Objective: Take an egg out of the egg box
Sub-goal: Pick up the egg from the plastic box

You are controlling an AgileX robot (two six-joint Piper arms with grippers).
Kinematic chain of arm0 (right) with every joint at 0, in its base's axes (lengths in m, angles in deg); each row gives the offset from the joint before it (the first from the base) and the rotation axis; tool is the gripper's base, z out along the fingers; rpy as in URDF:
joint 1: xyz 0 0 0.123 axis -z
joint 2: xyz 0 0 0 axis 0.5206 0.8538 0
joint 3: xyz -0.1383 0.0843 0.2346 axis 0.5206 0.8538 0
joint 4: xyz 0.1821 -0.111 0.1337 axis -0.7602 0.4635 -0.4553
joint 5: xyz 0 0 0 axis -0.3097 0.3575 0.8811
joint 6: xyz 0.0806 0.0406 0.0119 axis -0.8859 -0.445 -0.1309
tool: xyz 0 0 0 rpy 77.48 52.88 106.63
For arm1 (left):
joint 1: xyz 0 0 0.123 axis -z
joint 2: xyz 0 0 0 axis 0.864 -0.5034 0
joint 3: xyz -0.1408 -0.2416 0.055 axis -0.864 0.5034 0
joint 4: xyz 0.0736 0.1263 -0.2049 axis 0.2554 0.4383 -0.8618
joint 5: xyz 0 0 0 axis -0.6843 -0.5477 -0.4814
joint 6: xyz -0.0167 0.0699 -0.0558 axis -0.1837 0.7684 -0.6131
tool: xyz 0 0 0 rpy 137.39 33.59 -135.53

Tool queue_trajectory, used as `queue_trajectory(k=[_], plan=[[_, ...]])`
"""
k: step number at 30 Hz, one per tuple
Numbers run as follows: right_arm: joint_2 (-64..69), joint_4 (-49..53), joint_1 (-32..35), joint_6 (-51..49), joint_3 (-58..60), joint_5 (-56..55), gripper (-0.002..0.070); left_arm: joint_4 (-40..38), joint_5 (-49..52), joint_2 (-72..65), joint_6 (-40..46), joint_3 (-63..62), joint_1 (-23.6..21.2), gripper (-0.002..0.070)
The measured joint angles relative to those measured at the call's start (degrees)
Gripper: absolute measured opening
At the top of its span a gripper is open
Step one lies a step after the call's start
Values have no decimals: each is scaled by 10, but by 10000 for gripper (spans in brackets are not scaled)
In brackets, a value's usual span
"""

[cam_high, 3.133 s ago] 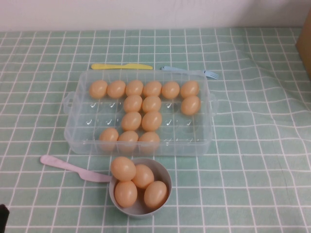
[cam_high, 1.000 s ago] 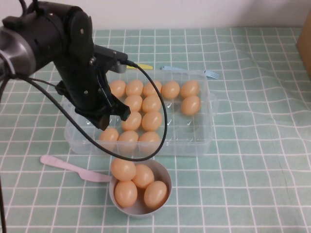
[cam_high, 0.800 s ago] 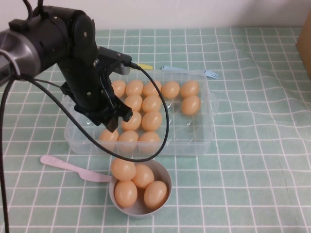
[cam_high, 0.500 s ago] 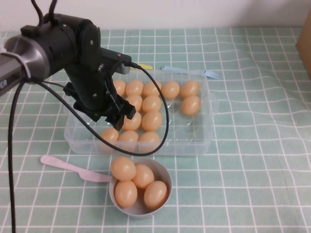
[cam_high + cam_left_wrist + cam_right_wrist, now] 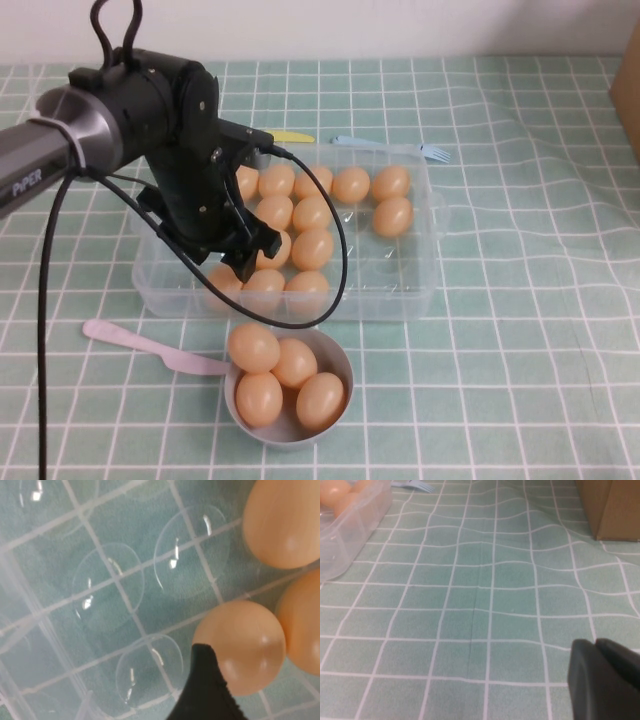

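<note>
Left arm reaching from the robot's left over the egg box (image 5: 420, 290), a clear plastic tray on the green checked desk (image 5: 520, 350). The left gripper (image 5: 232, 262) hangs low inside the near-left part of the box, above the near row of eggs. In the left wrist view one dark finger (image 5: 207, 690) stands directly against the egg (image 5: 242, 642), overlapping its near side; empty dimples of the box floor lie just beside it, and two further eggs touch or nearly touch it on the other side. The fingers are open. The egg sits in its dimple, in the box.

A small grey-blue bowl (image 5: 340, 362) just in front of the box holds four eggs; a pink knife (image 5: 130, 343) lies beside it.

The right gripper (image 5: 605, 680) appears only in its wrist view, low over bare desk, well apart from the box; its fingers appear closed together, empty.
</note>
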State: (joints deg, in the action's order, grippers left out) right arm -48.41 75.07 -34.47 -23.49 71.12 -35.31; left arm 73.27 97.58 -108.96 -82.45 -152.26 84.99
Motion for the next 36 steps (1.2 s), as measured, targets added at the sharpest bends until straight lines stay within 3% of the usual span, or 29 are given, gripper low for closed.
queue_trajectory(k=[36], plan=[[0,0,0,0,0,0,-18,13,-6,-44,0,-1,-4,430]])
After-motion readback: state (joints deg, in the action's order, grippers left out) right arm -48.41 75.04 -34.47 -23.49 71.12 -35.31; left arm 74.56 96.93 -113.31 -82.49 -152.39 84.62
